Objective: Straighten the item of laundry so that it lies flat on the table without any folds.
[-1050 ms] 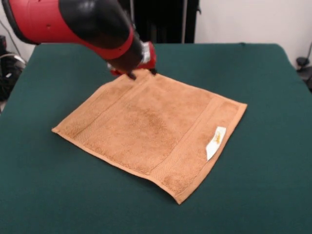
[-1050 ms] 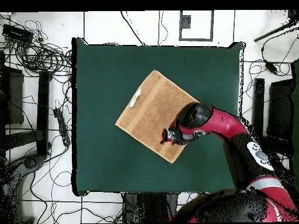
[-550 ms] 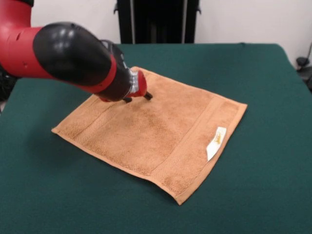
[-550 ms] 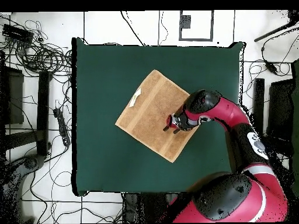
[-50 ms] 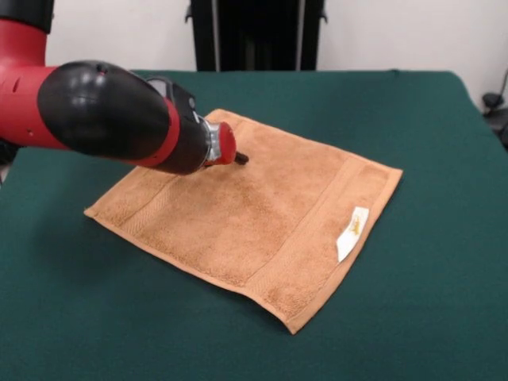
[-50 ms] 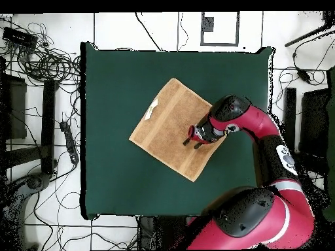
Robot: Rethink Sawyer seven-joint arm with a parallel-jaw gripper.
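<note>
Currently: towel (image 5: 254, 210), spread flat mid-table (image 5: 444, 317), no folds visible, label (image 5: 351, 232) showing. Gripper (image 6: 192, 140) has shifted from the towel's far corner to over its middle; fingers seemingly spread, gripping nothing. Task apparently complete.

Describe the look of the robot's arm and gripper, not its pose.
The arm is made of thick rounded segments, glossy red alternating with black; the segment nearest the wrist is a black bulb edged in red. A silver ring joins it to a small red wrist piece, which carries the gripper with short dark tips. In the overhead view the arm bears small white markings on a black section.
</note>
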